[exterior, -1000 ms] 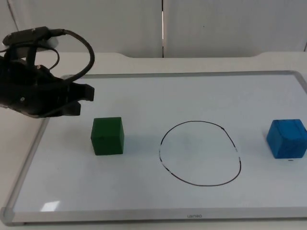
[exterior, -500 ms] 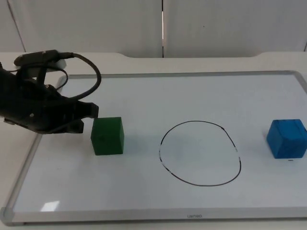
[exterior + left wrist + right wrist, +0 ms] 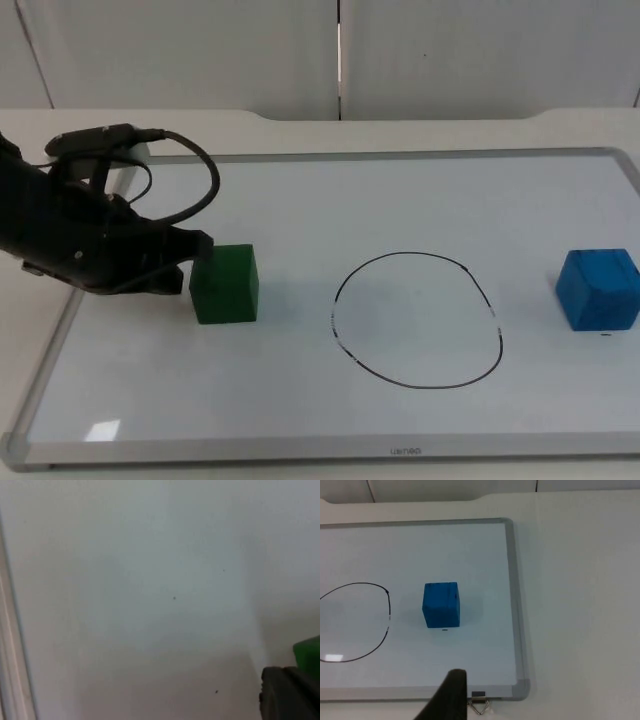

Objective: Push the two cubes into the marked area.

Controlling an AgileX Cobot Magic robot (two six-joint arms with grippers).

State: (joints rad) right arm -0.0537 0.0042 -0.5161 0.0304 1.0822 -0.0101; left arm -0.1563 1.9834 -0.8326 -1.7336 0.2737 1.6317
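- Whiteboard (image 3: pixel 420 195) flat on the table, both cubes on it. Nothing's inside the marked area yet, so 0 of 2 done by my read.
- Marked area (image 3: pixel 417 319) = hand-drawn black oval approx. mid-board, w/ a cube well off to each side.
- Left gripper (image 3: pixel 192 262) is low on the board, tip right against the green cube's outer face. Its claw is shut; nothing held afaict. Looks like the 1st push is only just starting.
- Green cube (image 3: pixel 225 284) sits outside the oval, clear gap to the line.
- Blue cube (image 3: pixel 598 289) near the board's right edge, also outside, untouched.
- Right gripper (image 3: pixel 451 692) waits off the board's near corner; claw state can't tell.
- Left to do: push green in, then blue.
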